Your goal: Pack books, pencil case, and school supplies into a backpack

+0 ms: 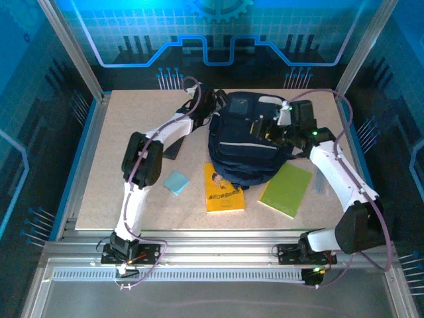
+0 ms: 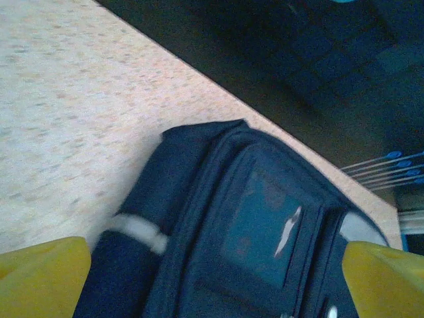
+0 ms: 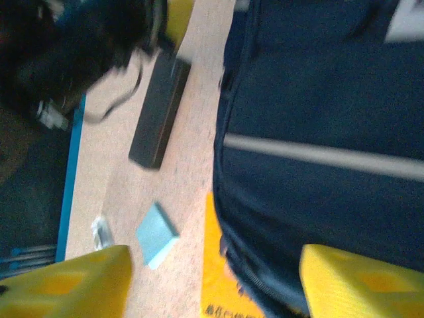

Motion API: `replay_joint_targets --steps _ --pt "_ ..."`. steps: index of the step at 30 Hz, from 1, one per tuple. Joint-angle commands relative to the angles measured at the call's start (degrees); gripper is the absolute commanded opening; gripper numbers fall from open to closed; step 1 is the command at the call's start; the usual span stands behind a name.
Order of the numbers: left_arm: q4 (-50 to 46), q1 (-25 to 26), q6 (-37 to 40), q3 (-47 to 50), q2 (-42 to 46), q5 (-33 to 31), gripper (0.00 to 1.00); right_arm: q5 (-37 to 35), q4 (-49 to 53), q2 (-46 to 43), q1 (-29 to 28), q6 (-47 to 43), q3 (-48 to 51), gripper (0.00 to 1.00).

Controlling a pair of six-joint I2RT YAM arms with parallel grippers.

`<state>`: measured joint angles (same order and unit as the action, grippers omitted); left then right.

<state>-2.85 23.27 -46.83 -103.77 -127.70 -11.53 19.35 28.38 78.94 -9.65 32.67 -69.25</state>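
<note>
- Backpack (image 1: 248, 149): lies flat at the middle-far part of the tabletop (image 1: 106, 165), front pockets up. Navy fabric with a grey stripe across it.
- Left hand (image 1: 202, 107): at the backpack's far-left corner. In the left wrist view its two yellow fingers (image 2: 43, 278) stand at the outer corners of the picture, spread fully wide. The backpack's front pocket is below and between them. Nothing is gripped.
- Right hand (image 1: 278, 129): over the backpack's far-right part. In the right wrist view the yellow fingers (image 3: 66, 281) are well apart, with the backpack's edge and bare tabletop between them. The jaws read as parted, with nothing pinched.
- Orange-yellow book (image 1: 224, 192): flat on the tabletop on the near side of the backpack, cover up. The backpack's near edge overlaps its far corner.
- Lime-green book (image 1: 286, 189): flat and tilted, to the right of the orange-yellow book and just beside the backpack's near-right edge.
- Pencil case (image 3: 159, 109): flat on the tabletop to the left of the backpack and apart from it. In the top view the left arm partly covers it.
- Light-blue pad (image 1: 176, 182): on the tabletop to the left of the orange-yellow book, nearer than the pencil case. It is apart from both.
- All four items are outside the backpack.
</note>
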Motion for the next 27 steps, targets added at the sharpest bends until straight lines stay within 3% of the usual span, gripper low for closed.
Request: replay_joint_targets --steps 1,7,12,19,27 --pt "-1.8 -0.85 3.66 8.69 10.26 2.59 0.99 -3.76 1.77 2.89 6.26 -6.05 -2.04 0.78" --pt "-4.32 1.48 -1.14 24.82 21.19 4.47 0.99 -5.14 -1.57 12.39 12.29 -9.65 -2.63 0.8" --pt "-2.73 7.17 -6.26 33.02 23.25 6.4 0.99 -3.75 -3.68 19.25 14.71 -10.18 -0.84 0.8" --pt "-2.34 12.56 -11.59 34.29 20.25 7.0 0.99 0.3 -8.38 23.54 16.64 -7.58 3.58 0.8" --pt "-0.98 10.57 -7.93 27.3 12.42 1.15 0.99 8.68 -15.79 18.23 12.27 -0.96 13.36 0.72"
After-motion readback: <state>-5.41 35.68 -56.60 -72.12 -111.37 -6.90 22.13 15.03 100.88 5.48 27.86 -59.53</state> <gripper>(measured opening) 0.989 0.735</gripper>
